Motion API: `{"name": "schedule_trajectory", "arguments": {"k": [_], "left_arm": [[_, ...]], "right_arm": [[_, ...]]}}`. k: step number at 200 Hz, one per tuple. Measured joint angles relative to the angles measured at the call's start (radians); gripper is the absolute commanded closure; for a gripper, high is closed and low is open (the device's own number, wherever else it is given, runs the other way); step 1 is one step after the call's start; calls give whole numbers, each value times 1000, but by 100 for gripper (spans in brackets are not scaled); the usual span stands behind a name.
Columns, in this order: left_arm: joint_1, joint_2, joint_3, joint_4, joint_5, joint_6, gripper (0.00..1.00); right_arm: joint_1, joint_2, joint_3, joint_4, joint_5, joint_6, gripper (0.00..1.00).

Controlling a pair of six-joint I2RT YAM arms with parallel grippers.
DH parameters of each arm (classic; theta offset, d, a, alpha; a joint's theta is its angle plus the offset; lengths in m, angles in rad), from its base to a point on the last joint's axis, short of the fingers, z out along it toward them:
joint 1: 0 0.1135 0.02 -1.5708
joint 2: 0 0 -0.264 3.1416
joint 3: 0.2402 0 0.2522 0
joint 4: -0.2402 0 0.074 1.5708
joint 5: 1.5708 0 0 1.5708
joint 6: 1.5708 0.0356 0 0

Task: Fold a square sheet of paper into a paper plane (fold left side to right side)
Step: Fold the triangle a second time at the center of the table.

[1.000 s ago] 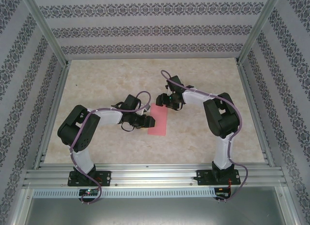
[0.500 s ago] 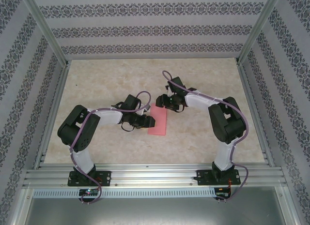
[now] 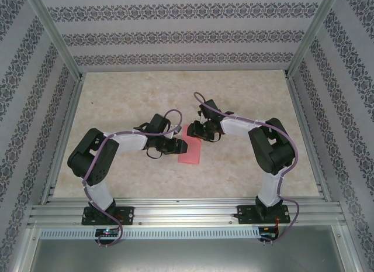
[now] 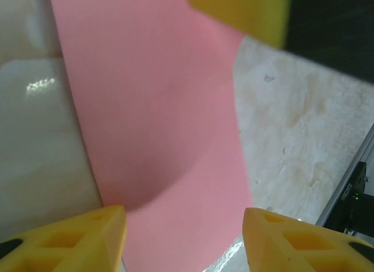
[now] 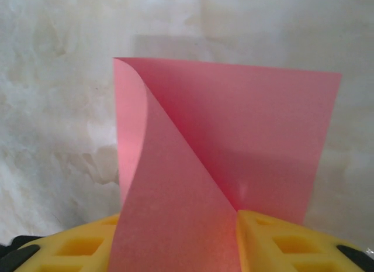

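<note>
Thin pink-red paper sheet [image 5: 245, 126], folded to rect., top layer curling up betw. right gripper [image 5: 178, 237] jaws; grip unclear. Left gripper [image 4: 184, 240] jaws apart at its left edge. Marble-look tabletop [image 3: 117, 102] open all round.

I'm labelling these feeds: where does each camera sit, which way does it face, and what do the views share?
Top external: above and behind the arms, looking down on the table; both arms show, left gripper and right gripper meeting at the pink paper.
Left wrist: looks down onto the paper between its own yellow fingers.
Right wrist: low, looking across the table; its yellow fingers flank a raised paper flap.
Shared: all three show the paper.
</note>
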Motion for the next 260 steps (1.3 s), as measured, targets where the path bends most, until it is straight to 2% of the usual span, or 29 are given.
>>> {"name": "schedule_trajectory", "arguments": {"k": [34, 94, 152, 200, 238, 260], "left_arm": [[0, -72, 0, 0, -18, 18, 42], [0, -114, -16, -15, -53, 36, 41], [-5, -248, -42, -41, -105, 103, 40], [-71, -338, -64, -93, -200, 188, 37], [-98, -358, -74, -109, -262, 219, 37], [-117, -358, -77, -113, -286, 229, 37]], "right_arm": [[-9, 0, -9, -5, 0, -1, 51], [-45, -13, -9, -10, -1, -20, 52], [-49, -14, -9, -11, -52, -31, 59], [-55, -15, -9, -13, -103, 6, 63], [-56, -25, -8, -43, -117, 23, 72], [-67, -26, 2, -67, -127, 23, 73]]}}
